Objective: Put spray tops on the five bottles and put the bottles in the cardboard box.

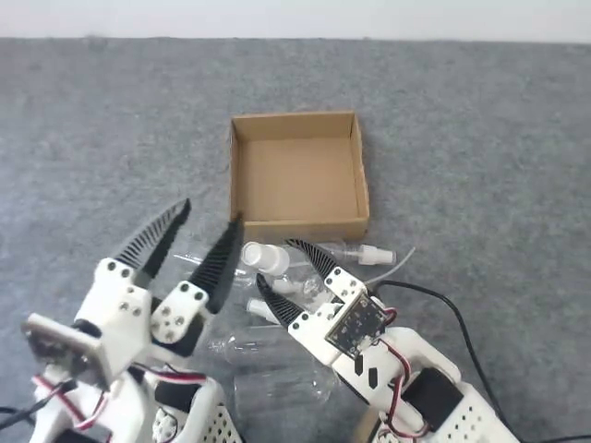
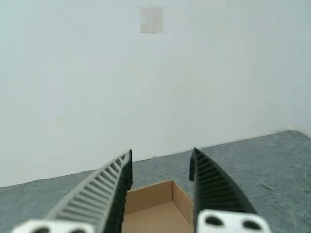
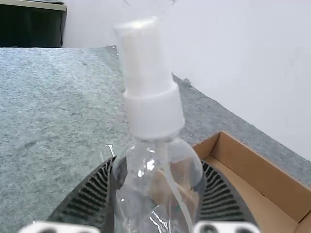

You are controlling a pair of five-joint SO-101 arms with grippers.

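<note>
Right gripper [image 3: 156, 167] clasps spray-topped bottle [image 3: 154, 194] — cardboard box [image 3: 257, 177] near.

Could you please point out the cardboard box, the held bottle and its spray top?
cardboard box [image 1: 295, 175], high view, bare floor inside.
bottle [image 3: 141, 184], right wrist view, clear body.
spray top [image 3: 149, 80], right wrist view, white stem above the collar.

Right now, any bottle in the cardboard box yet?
No, the cardboard box has a bare floor in the high view.
</note>
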